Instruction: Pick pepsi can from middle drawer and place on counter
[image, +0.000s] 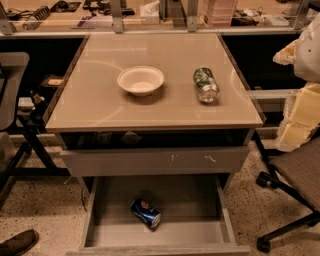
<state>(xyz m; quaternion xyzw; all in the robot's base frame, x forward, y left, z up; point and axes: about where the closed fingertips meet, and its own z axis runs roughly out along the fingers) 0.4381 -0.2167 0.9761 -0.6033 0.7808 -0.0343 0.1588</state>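
Observation:
The pepsi can (145, 213) is blue with a round logo and lies on its side on the floor of the middle drawer (200, 200), left of centre. The drawer is pulled out below the grey drawer front with white scuffs (155, 161). The counter (100, 100) is a glossy beige top above it. My gripper (301, 100) shows as a white and cream shape at the right edge of the camera view. It is raised, well above the counter, far from the can and holds nothing that I can see.
A white bowl (140, 80) stands on the counter left of centre, and a green and silver can (205, 84) lies on its side to the right of it. Office chairs stand at the left (12, 100) and lower right (295, 175). A shoe (17, 242) is at the bottom left.

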